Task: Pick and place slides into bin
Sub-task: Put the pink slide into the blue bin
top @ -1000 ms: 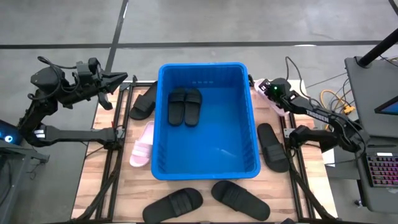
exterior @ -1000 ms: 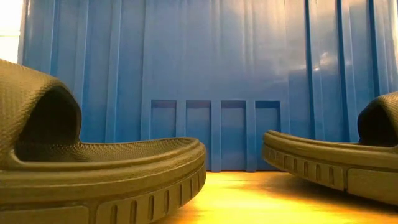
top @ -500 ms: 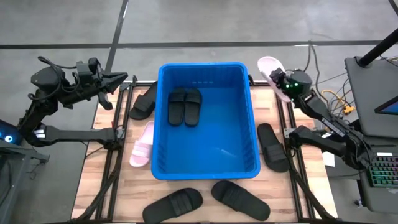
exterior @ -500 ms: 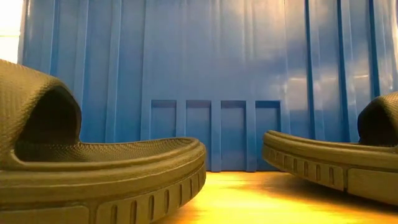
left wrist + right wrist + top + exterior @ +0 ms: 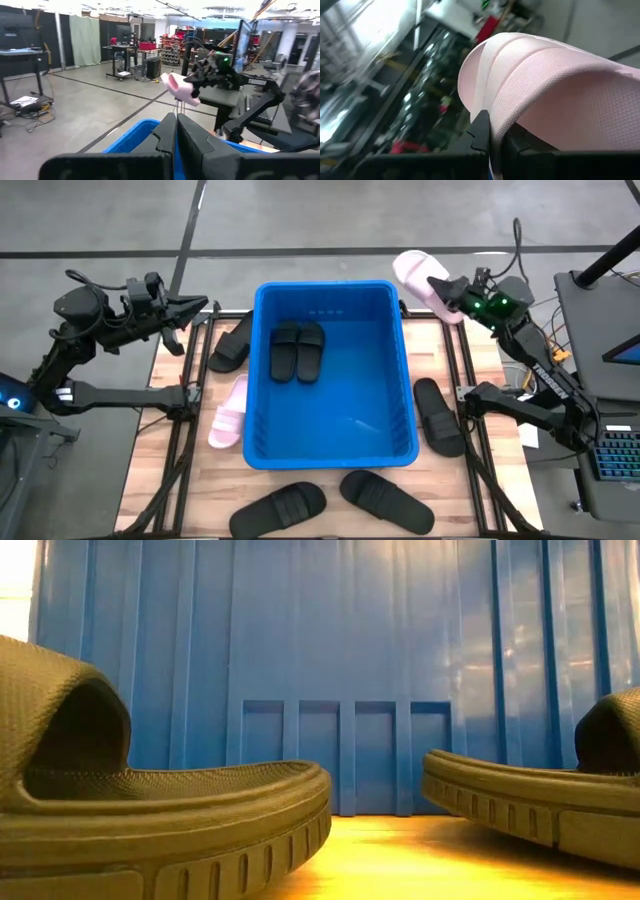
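Observation:
The blue bin point(image 5: 262, 370) stands mid-table with two black slides point(image 5: 298, 350) lying side by side on its floor. My right gripper point(image 5: 449, 290) is raised beyond the bin's far right corner, shut on a pale pink slide point(image 5: 419, 274), which also shows in the left wrist view point(image 5: 180, 89). My left gripper point(image 5: 203, 307) hangs shut and empty above the table's far left corner. A second pink slide point(image 5: 229, 412) lies flat on the table left of the bin. My right gripper pinches an edge of the pink slide point(image 5: 496, 111) between its two fingers, beside the ribbed band. The fingers reach out about level. The slide juts out past the fingertips toward the table's far edge, lifted clear of table and bin.
Black slides lie flat on the wood around the bin: one at its far left point(image 5: 232, 343), one on its right point(image 5: 438, 415), two at the near edge point(image 5: 278, 507) point(image 5: 385, 498). The low view shows the bin's near wall point(image 5: 340, 670) behind those two.
My right gripper has risen from the table's far right corner, tipping from downward to level, still shut. The pink slide has come up with it, lifted clear of the table and swung out toward the far edge.

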Available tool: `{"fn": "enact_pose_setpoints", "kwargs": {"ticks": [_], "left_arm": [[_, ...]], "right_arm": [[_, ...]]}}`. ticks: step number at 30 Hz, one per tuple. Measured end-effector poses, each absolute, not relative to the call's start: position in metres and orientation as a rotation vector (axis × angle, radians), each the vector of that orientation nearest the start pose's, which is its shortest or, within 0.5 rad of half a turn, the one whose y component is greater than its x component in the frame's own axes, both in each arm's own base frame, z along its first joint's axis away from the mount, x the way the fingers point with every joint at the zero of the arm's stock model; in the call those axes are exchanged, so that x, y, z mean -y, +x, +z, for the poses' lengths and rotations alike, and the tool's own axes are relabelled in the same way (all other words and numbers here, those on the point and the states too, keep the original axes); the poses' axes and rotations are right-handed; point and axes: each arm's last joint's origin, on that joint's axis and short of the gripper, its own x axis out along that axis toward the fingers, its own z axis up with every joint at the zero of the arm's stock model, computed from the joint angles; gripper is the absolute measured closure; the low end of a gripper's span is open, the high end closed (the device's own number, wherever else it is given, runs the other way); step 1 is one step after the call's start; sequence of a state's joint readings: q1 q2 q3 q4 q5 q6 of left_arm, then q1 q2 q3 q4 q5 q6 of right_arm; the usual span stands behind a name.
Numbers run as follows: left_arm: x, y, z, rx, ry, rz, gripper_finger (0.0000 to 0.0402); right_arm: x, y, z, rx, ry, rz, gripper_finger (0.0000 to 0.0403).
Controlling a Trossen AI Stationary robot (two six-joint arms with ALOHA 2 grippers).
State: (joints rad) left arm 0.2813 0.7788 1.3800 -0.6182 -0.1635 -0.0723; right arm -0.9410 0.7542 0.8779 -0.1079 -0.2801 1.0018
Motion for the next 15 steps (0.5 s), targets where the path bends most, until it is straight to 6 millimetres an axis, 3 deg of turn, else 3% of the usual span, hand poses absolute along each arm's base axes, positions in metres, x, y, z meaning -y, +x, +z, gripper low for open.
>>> {"fn": "enact_pose_setpoints", "kwargs": {"ticks": [10,15], "left_arm": [[-0.034,0.099,0.474,-0.014,-0.073,0.455,0.0402],[-0.035,0.1,0.474,-0.018,-0.073,0.476,0.0402]], "right_arm": [[0.12,0.118,0.432,0.537,0.718,-0.085,0.0394],[0.125,0.126,0.451,0.577,0.712,-0.043,0.0394]]}}
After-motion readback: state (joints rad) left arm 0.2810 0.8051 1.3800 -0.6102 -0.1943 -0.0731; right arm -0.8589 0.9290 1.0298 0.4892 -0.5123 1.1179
